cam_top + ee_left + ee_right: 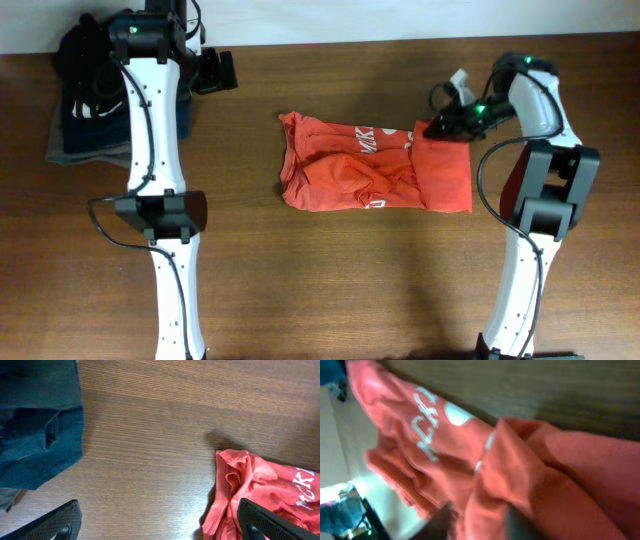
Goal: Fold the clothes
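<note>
Right claw [438,126] is opening to release a raised fold of the soft, wrinkled red shirt [375,165], at the corner farthest from the dark pile [70,135]. Left claw [160,527] is held wide open near that pile. The shirt is laid flat, well apart from the pile, its long side pointed toward it. Smooth bare wood table [330,290] is seen all around it.

A brown wood-grain table [350,270] fills the view. At its far left corner sits a stack of folded garments [85,115]: black, navy with white markings, and grey showing at the bottom edge.
</note>
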Tool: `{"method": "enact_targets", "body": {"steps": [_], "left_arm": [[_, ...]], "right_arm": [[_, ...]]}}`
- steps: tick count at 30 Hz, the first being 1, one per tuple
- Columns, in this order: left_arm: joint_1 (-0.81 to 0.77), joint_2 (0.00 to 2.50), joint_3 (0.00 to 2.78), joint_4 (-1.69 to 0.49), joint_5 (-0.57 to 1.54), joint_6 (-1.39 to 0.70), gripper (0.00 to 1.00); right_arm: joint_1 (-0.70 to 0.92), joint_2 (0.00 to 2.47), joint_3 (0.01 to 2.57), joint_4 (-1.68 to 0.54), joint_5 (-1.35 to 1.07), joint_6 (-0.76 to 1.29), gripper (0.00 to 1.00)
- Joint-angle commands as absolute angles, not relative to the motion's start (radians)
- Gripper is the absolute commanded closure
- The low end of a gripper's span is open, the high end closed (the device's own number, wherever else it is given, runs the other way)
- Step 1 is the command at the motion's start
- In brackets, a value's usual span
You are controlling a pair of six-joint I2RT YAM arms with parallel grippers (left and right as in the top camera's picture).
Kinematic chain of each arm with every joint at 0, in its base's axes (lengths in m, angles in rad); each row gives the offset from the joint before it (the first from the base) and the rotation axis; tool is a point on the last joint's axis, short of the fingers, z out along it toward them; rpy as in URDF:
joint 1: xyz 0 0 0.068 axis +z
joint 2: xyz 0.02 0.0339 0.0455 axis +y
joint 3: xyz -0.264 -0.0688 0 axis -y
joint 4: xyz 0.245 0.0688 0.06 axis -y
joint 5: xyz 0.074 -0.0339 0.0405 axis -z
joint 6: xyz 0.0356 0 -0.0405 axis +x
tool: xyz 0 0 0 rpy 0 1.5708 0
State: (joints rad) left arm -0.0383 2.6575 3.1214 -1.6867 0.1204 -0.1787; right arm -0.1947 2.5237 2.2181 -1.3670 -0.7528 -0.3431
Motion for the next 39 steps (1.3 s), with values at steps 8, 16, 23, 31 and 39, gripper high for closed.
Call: {"method": "enact_targets", "body": {"steps": [8, 16, 23, 31, 39], "left_arm": [[-0.091, 2.669, 2.858, -1.667, 0.376, -0.065, 0.01], [-0.110, 2.669, 2.624, -1.540, 0.659, 0.127, 0.01], [-0.110, 2.669, 2.489, -1.502, 0.692, 0.145, 0.01], [-0.110, 2.671, 2.369, -1.439, 0.693, 0.145, 0.01], [-0.138, 2.671, 2.356, -1.464, 0.694, 0.144, 0.01]], "right_arm": [[-0.217, 2.473, 2.561, -1.604, -0.485, -0.241, 0.01], [-0.218, 2.475, 2.558, -1.628, -0.432, -0.242, 0.01], [-0.218, 2.475, 2.558, -1.626, -0.432, -0.242, 0.01], [-0.218, 2.475, 2.558, -1.627, -0.432, -0.242, 0.01], [-0.218, 2.475, 2.558, -1.627, -0.432, -0.242, 0.01]]}}
